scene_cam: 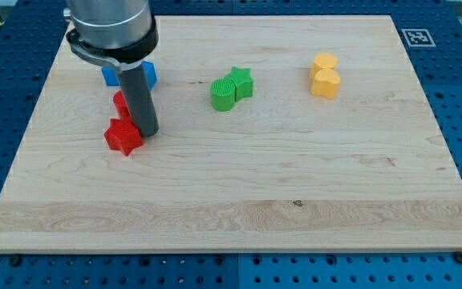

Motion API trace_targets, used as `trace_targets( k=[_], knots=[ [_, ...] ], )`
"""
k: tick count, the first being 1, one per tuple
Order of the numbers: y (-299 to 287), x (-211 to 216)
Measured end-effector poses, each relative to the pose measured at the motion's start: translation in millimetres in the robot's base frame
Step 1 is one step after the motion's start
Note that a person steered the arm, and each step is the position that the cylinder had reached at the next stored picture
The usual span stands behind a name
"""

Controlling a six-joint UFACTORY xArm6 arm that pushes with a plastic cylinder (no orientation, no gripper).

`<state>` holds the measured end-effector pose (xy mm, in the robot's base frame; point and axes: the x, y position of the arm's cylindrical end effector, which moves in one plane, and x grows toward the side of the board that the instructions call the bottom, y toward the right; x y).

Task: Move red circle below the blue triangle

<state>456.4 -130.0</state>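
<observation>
Blocks are bunched near the board's [239, 241] left edge. My tip [147, 131] is set just right of a red star [123, 136]; no pincer is there. The red circle [121, 103] is half hidden by the rod, just below a blue block [111, 76]. Green blocks [231, 88] and yellow blocks [324, 76] are seen farther right.

Small red plastic circle block [120, 103] lying flat on the wooden board at the view's upper left, mostly hidden behind the dark rod, only its left edge visible. Small blue plastic triangle block [111, 77] just above it toward the view's top, also partly covered by the arm, blue showing on both sides of the rod; touching or not, cannot tell.
</observation>
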Motion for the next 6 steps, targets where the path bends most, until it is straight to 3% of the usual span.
trace_targets(
  k=[6],
  knots=[
    [-16.6, -24.0]
  ],
)
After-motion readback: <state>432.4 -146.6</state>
